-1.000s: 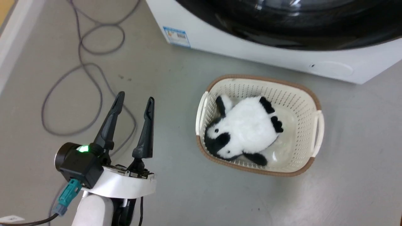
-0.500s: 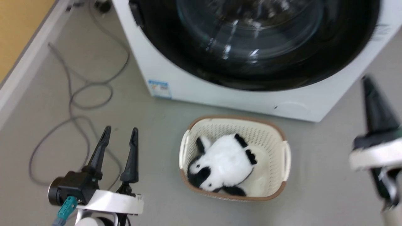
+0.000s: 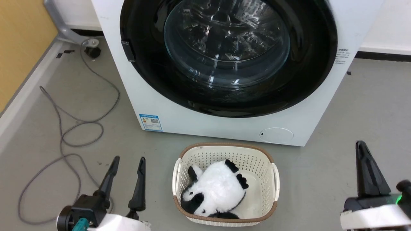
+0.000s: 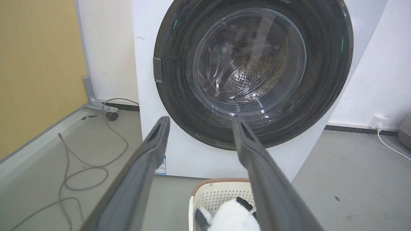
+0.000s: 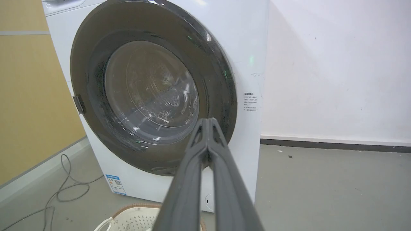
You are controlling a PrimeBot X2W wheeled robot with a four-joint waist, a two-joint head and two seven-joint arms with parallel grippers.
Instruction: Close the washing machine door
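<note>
Top rim of the washing machine door [image 3: 316, 64] is cut off by the head view's upper edge. Print on the blue sticker [image 3: 150, 122] is too small to read. The basket [image 4: 215, 195] and panda toy [image 4: 232, 215] run off the left wrist view's bottom edge.

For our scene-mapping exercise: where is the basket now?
Head view, bottom centre: the basket stands on the floor in front of the washing machine, between the left gripper and the right gripper.

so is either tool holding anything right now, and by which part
Nothing is held. The left tool is open and empty, the right tool is shut on nothing, and both hang short of the washing machine door.
</note>
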